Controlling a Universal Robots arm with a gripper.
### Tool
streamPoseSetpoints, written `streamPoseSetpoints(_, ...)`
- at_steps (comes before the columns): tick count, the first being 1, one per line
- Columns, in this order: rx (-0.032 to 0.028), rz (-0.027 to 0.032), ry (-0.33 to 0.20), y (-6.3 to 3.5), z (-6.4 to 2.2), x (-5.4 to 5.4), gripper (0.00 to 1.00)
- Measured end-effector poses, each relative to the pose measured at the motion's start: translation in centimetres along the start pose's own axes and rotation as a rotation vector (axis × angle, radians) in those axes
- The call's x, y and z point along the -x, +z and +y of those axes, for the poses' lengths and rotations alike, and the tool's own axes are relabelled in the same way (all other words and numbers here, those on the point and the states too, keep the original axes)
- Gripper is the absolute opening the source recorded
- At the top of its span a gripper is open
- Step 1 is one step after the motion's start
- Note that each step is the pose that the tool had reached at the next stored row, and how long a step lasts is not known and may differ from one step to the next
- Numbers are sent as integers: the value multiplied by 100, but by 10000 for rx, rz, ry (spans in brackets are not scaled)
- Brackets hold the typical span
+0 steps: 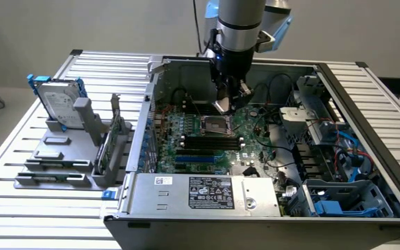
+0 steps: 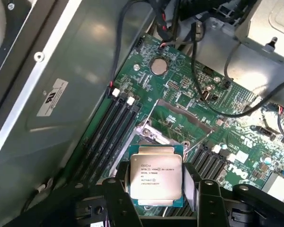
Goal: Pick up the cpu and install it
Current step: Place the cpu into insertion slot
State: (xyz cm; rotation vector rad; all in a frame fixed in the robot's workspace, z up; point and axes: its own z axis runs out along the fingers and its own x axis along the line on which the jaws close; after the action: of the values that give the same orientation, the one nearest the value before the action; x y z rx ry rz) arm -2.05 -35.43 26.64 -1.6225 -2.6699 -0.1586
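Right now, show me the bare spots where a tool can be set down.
Bare slatted table beyond the computer case on the exterior view's right, and between the grey rack and the table's near edge. Crowded: motherboard, cables, cpu in the jaws over the socket.

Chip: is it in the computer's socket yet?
Done: the chip is picked up, held in the gripper. In hand: it hangs above the green board, near the socket. Left: it isn't seated in the socket yet.
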Motion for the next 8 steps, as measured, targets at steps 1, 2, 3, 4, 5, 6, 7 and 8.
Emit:
streamPoseSetpoints(1, 11, -14, 179, 10, -1, 1, 55)
streamPoseSetpoints(2, 22, -29, 358, 20, -2, 1, 55)
streamPoseSetpoints(3, 34, -43, 536, 30, -2, 2, 55)
streamPoseSetpoints(4, 46, -57, 715, 39, -3, 2, 55)
streamPoseSetpoints(5, 58, -72, 895, 49, -4, 3, 55)
streamPoseSetpoints(6, 70, -86, 1078, 58, -4, 4, 55)
streamPoseSetpoints(7, 81, -100, 1258, 65, -5, 4, 55)
streamPoseSetpoints(8, 93, -115, 1436, 72, -6, 5, 55)
